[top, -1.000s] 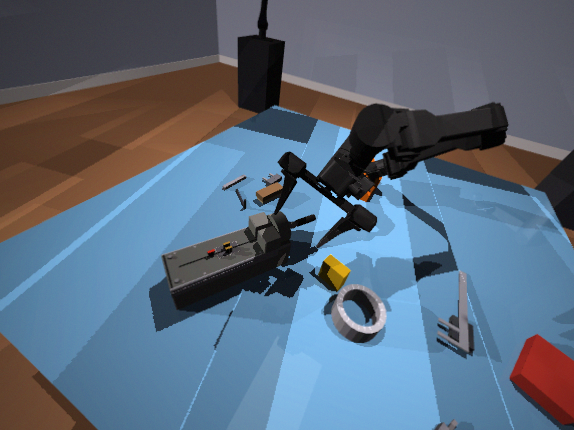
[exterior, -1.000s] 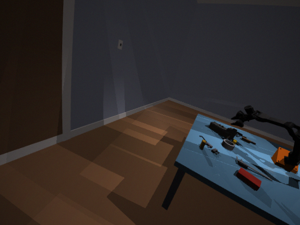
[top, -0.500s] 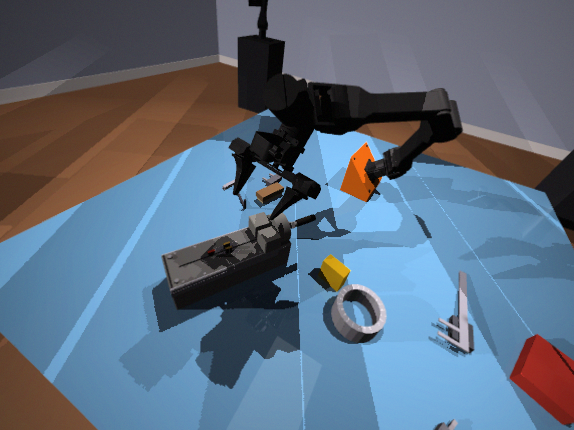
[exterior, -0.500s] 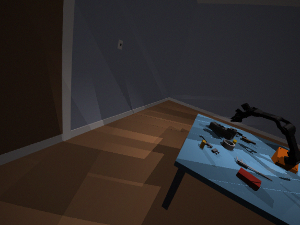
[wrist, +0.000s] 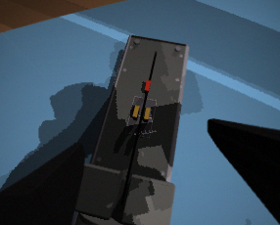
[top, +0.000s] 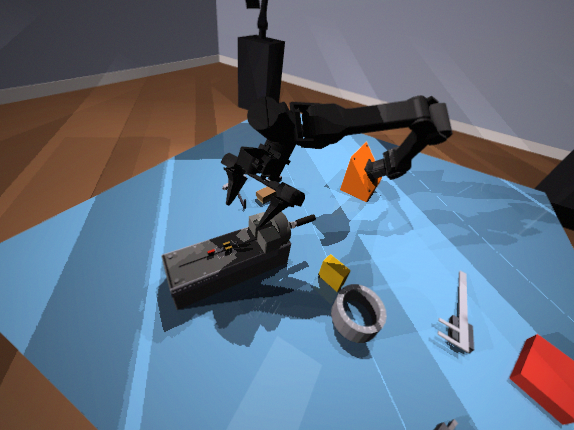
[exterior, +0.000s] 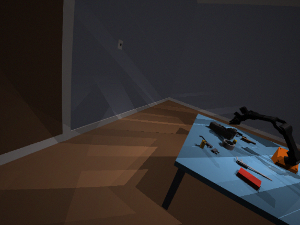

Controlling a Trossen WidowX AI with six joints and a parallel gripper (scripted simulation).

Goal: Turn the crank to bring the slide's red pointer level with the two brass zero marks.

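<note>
The machine, a long dark box (top: 192, 272) (exterior: 219, 130) (wrist: 168, 66), has a slot along its top. Its red pointer (top: 211, 252) (wrist: 148, 85) stands off the two brass marks, on the side away from the crank. One brass mark (wrist: 136, 112) lies left of the slot and the other brass mark (wrist: 147, 113) right of it in the wrist view. The crank's black handle (top: 305, 220) sticks out at the block end; it is not visible in the wrist view. My gripper (top: 244, 215) (wrist: 147, 136) is open and empty, above the machine, its fingers spread to either side in the wrist view.
A yellow block (top: 331, 274) and a grey ring (top: 341, 318) (exterior: 228, 147) are near the crank end. A tan block (top: 265, 195) lies behind the machine. A caliper-like tool (top: 463, 305) and a red block (top: 545, 380) (exterior: 248, 179) lie farther off. The arm stands on an orange base (top: 354, 180).
</note>
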